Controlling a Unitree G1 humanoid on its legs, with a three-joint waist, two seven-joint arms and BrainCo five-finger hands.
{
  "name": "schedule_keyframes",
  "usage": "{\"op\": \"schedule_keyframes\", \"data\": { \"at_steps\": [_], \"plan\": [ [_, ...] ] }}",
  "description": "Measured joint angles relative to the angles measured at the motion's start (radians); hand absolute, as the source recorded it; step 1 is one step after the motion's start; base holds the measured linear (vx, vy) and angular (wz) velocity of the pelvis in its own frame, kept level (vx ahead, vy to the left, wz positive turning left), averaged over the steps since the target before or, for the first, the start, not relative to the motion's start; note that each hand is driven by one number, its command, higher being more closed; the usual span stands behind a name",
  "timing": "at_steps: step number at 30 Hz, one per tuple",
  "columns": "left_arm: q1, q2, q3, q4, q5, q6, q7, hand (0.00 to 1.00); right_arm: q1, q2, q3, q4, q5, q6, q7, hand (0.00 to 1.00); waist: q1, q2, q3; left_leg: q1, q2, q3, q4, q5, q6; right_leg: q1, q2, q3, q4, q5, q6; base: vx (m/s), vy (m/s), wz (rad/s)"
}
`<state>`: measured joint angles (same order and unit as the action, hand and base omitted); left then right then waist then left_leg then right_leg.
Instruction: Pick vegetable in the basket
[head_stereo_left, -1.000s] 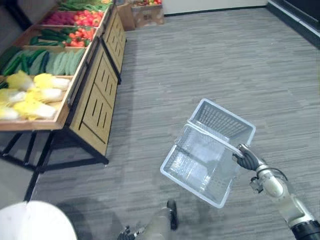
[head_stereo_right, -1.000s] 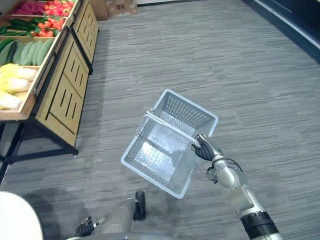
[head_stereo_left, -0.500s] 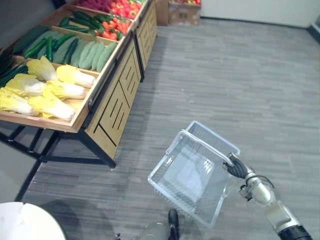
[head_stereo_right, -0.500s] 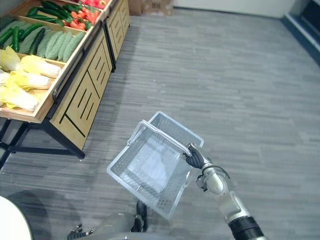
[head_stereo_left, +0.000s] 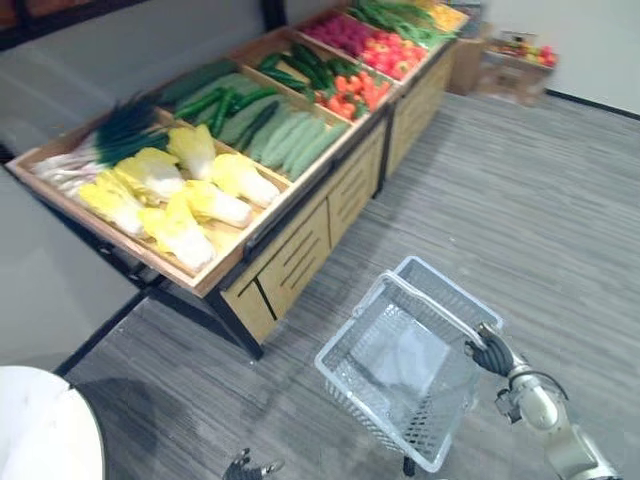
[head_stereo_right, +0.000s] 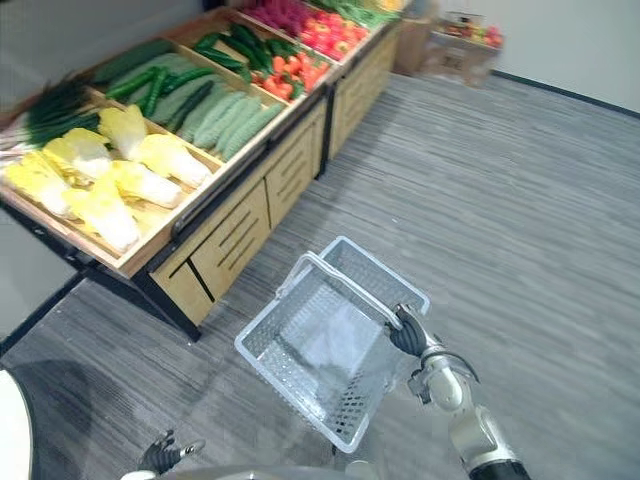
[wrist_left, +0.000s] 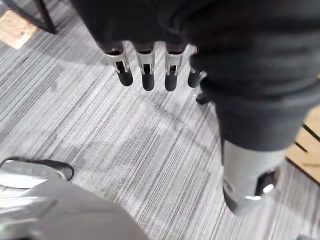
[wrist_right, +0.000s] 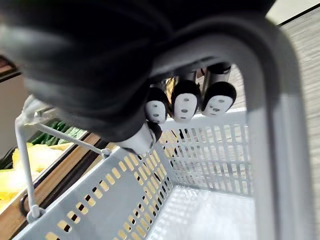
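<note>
1. The right robot hand (head_stereo_left: 489, 355) is closed around the handle (head_stereo_left: 430, 305) of a pale plastic basket (head_stereo_left: 372, 404); in the right wrist view its fingertips (wrist_right: 185, 105) curl round the bar.
2. The basket hangs from that robot hand, tilted, with its open top turned up and to the left, above the grey floor (head_stereo_left: 560, 200).
3. The left robot hand (wrist_left: 148, 73) hangs low, to the left of the right robot hand and well apart from the basket. Its fingers are relaxed and hold nothing, with the floor beneath them.
4. The vegetables lie on a wooden stand (head_stereo_left: 300, 240), ahead and to the left of both robot hands and clear of the basket.
5. Yellow cabbages (head_stereo_left: 190, 200) fill the compartment of the stand nearest the robot hands.
6. Farther from the robot hands lie dark cucumbers (head_stereo_left: 240, 105) beside pale green gourds (head_stereo_left: 292, 140), then red vegetables (head_stereo_left: 365, 88).
</note>
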<state>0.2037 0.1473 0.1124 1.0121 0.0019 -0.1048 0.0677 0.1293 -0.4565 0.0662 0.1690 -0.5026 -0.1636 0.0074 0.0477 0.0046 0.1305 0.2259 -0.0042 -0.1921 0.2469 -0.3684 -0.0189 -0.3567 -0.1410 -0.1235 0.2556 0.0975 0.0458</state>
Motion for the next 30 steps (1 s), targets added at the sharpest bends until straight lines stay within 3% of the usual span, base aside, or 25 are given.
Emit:
{"op": "schedule_keyframes", "data": {
  "at_steps": [1, 2, 4, 5, 6, 9, 11, 12, 14, 15, 16, 17, 18, 20, 23, 24, 25, 28, 30],
  "plan": [
    [-0.003, -0.008, 0.022, 0.026, 0.000, 0.000, 0.000, 0.00, -0.013, -0.002, -0.007, -0.001, 0.000, 0.001, 0.000, 1.00, 0.004, 0.014, -0.007, -0.042, 0.030, -0.010, 0.076, 0.026, -0.019, -0.007, 0.020, -0.045, 0.049, -0.040, -0.047, 0.64, -0.351, 0.49],
    [-0.003, -0.014, 0.034, 0.033, 0.000, 0.001, 0.000, 0.00, -0.020, -0.001, -0.013, -0.001, 0.000, 0.003, 0.000, 1.00, 0.004, 0.017, -0.007, -0.062, 0.037, -0.010, 0.118, 0.049, -0.023, -0.005, 0.026, -0.066, 0.064, -0.053, -0.065, 0.62, -0.346, 0.46],
    [-0.003, -0.035, 0.056, 0.049, -0.001, 0.008, 0.001, 0.00, -0.028, -0.017, -0.023, 0.002, 0.001, 0.008, -0.001, 1.00, -0.002, 0.017, -0.006, -0.127, 0.049, 0.015, 0.273, 0.179, -0.031, 0.045, 0.030, -0.120, 0.067, -0.083, -0.088, 0.60, -0.331, 0.43],
    [0.003, -0.045, 0.056, 0.052, -0.001, 0.012, 0.001, 0.00, -0.027, -0.039, -0.022, 0.005, 0.000, 0.008, -0.001, 1.00, -0.003, 0.014, -0.004, -0.178, 0.060, 0.068, 0.397, 0.319, -0.040, 0.118, 0.029, -0.147, 0.039, -0.106, -0.093, 0.60, -0.285, 0.40],
    [0.012, -0.050, 0.064, 0.049, -0.014, 0.011, 0.001, 0.00, -0.028, -0.057, -0.026, 0.018, -0.003, 0.008, -0.005, 1.00, 0.013, -0.003, 0.003, -0.234, 0.111, 0.170, 0.549, 0.367, -0.036, 0.213, 0.028, -0.152, -0.023, -0.131, -0.103, 0.48, -0.210, 0.36],
    [0.011, -0.043, 0.077, 0.005, -0.029, 0.003, -0.005, 0.00, -0.055, -0.092, -0.086, 0.089, -0.004, 0.015, -0.027, 1.00, 0.031, 0.001, 0.000, -0.426, 0.231, 0.397, 0.717, 0.223, 0.019, 0.363, 0.031, -0.206, -0.154, -0.149, -0.101, 0.38, -0.156, 0.42],
    [0.011, -0.043, 0.082, -0.006, -0.030, 0.002, -0.005, 0.00, -0.077, -0.121, -0.107, 0.125, -0.004, 0.027, -0.042, 1.00, 0.044, 0.007, -0.001, -0.523, 0.243, 0.468, 0.672, 0.186, 0.013, 0.410, 0.022, -0.237, -0.197, -0.169, -0.072, 0.27, -0.039, 0.38],
    [0.020, -0.040, 0.082, -0.003, -0.030, 0.006, -0.006, 0.00, -0.089, -0.128, -0.113, 0.161, -0.006, 0.031, -0.045, 1.00, 0.046, 0.008, 0.000, -0.551, 0.238, 0.526, 0.572, 0.179, 0.008, 0.441, 0.012, -0.257, -0.206, -0.183, -0.053, 0.26, 0.030, 0.41],
    [0.034, -0.040, 0.080, 0.013, -0.029, 0.009, -0.006, 0.00, -0.088, -0.147, -0.137, 0.194, -0.009, 0.031, -0.047, 1.00, 0.042, 0.017, -0.006, -0.551, 0.220, 0.645, 0.342, 0.220, 0.009, 0.482, 0.005, -0.295, -0.210, -0.212, -0.014, 0.32, 0.116, 0.51],
    [0.041, -0.043, 0.079, 0.019, -0.029, 0.010, -0.007, 0.00, -0.086, -0.166, -0.151, 0.207, -0.009, 0.034, -0.048, 1.00, 0.041, 0.036, -0.018, -0.549, 0.209, 0.704, 0.217, 0.300, 0.003, 0.491, 0.017, -0.316, -0.210, -0.228, 0.006, 0.42, 0.211, 0.81],
    [0.049, -0.044, 0.082, 0.026, -0.028, 0.019, -0.006, 0.00, -0.085, -0.179, -0.184, 0.231, -0.010, 0.040, -0.054, 1.00, 0.037, 0.061, -0.037, -0.516, 0.196, 0.795, 0.065, 0.344, 0.077, 0.519, 0.037, -0.345, -0.220, -0.255, 0.037, 0.29, 0.162, 0.72],
    [0.047, -0.042, 0.082, 0.026, -0.028, 0.021, -0.006, 0.00, -0.085, -0.179, -0.186, 0.240, -0.010, 0.044, -0.057, 1.00, 0.035, 0.061, -0.039, -0.505, 0.179, 0.804, 0.038, 0.338, 0.086, 0.525, 0.033, -0.352, -0.222, -0.256, 0.038, 0.36, 0.194, 0.87],
    [0.032, -0.036, 0.087, 0.021, -0.028, 0.020, -0.007, 0.00, -0.092, -0.181, -0.188, 0.279, -0.009, 0.049, -0.067, 1.00, 0.037, 0.012, -0.038, -0.482, 0.109, 0.814, -0.045, 0.344, 0.105, 0.529, 0.003, -0.382, -0.222, -0.265, 0.042, 0.31, 0.160, 0.64],
    [0.032, -0.042, 0.092, 0.026, -0.027, 0.022, -0.010, 0.00, -0.115, -0.180, -0.189, 0.314, -0.010, 0.050, -0.069, 1.00, 0.039, -0.006, -0.040, -0.473, 0.066, 0.797, -0.068, 0.326, 0.150, 0.529, -0.025, -0.388, -0.188, -0.272, 0.054, 0.32, 0.165, 0.54],
    [0.051, -0.060, 0.095, 0.033, -0.026, 0.027, -0.011, 0.00, -0.119, -0.148, -0.194, 0.383, -0.029, 0.055, -0.067, 1.00, 0.031, -0.003, -0.040, -0.353, 0.010, 0.754, -0.140, 0.287, 0.141, 0.457, -0.146, -0.357, 0.218, -0.272, 0.110, 0.30, 0.171, 0.43],
    [0.053, -0.055, 0.092, 0.032, -0.026, 0.027, -0.010, 0.00, -0.117, -0.123, -0.207, 0.396, -0.031, 0.054, -0.067, 1.00, 0.022, -0.006, -0.039, -0.320, 0.000, 0.729, -0.150, 0.275, 0.136, 0.395, -0.183, -0.304, 0.404, -0.212, 0.173, 0.36, 0.095, 0.69],
    [0.046, -0.039, 0.081, 0.035, -0.025, 0.029, -0.010, 0.00, -0.110, -0.088, -0.236, 0.411, -0.030, 0.050, -0.068, 1.00, -0.005, -0.012, -0.034, -0.272, -0.009, 0.678, -0.165, 0.265, 0.131, 0.282, -0.210, -0.220, 0.676, -0.182, 0.189, 0.37, 0.067, 0.78],
    [0.033, -0.025, 0.072, 0.034, -0.022, 0.029, -0.004, 0.00, -0.085, -0.064, -0.298, 0.440, -0.030, 0.056, -0.077, 1.00, -0.021, -0.008, -0.029, -0.196, -0.013, 0.629, -0.188, 0.264, 0.126, 0.190, -0.231, -0.209, 0.781, -0.223, 0.121, 0.30, 0.003, 0.75],
    [0.006, -0.026, 0.082, 0.008, -0.025, 0.026, 0.002, 0.00, -0.088, -0.063, -0.393, 0.527, -0.028, 0.051, -0.088, 1.00, -0.045, 0.000, -0.025, -0.170, -0.012, 0.545, -0.188, 0.264, 0.115, 0.150, -0.242, -0.221, 0.617, -0.247, 0.088, 0.26, -0.071, 1.03]
  ]
}}
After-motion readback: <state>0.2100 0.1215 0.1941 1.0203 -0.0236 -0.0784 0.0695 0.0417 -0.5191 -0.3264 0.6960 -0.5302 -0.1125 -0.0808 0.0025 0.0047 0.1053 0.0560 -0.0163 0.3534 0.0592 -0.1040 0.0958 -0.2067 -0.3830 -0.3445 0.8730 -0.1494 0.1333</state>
